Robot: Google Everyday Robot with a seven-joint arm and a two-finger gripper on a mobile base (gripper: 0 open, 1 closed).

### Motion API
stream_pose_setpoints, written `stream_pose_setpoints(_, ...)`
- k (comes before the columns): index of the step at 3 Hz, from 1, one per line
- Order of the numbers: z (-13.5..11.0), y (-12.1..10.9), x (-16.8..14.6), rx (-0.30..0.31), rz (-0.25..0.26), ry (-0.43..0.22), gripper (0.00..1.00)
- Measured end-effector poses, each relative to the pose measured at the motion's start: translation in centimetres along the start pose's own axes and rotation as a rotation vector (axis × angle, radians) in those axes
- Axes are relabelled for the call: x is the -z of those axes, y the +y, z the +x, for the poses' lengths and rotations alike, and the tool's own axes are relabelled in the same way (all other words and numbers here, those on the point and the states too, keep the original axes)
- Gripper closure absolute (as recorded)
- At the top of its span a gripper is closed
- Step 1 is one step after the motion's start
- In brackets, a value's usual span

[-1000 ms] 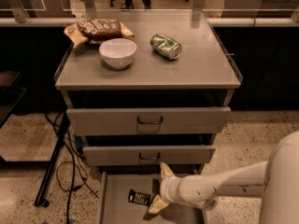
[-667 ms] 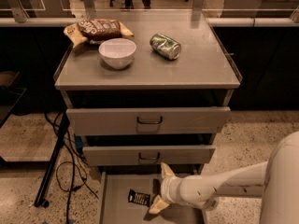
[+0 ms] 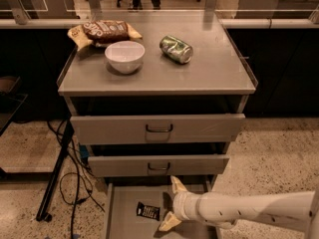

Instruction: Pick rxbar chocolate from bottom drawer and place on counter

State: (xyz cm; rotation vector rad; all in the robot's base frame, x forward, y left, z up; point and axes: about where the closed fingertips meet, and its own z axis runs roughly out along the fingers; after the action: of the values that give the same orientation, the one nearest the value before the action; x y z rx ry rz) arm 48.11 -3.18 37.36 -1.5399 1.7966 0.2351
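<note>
The snack bar (image 3: 148, 211) lies flat on the bottom drawer (image 3: 122, 200) floor. It looks light, thin and slippery. The gripper (image 3: 172, 203) hangs just beside it, fingers spread wide. I'd pinch it across its narrow width.

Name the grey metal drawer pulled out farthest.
The bottom drawer: its floor shows, holding the black rxbar chocolate wrapper beside the open white gripper; both upper drawers barely protrude.
</note>
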Motion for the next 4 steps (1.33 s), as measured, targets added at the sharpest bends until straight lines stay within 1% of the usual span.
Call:
stream_pose_setpoints(1,1.2,-0.2,-0.3,-0.016,-0.008,-0.055,0.00)
stream_pose_setpoints(2,2.7,-0.2,-1.1,-0.040,-0.017,-0.072,0.00)
stream_pose_setpoints(3,5.9,1.7,-3.6,-0.100,-0.067,-0.103,0.00)
stream_pose_setpoints(4,5.9,1.7,-3.6,-0.100,-0.067,-0.103,0.00)
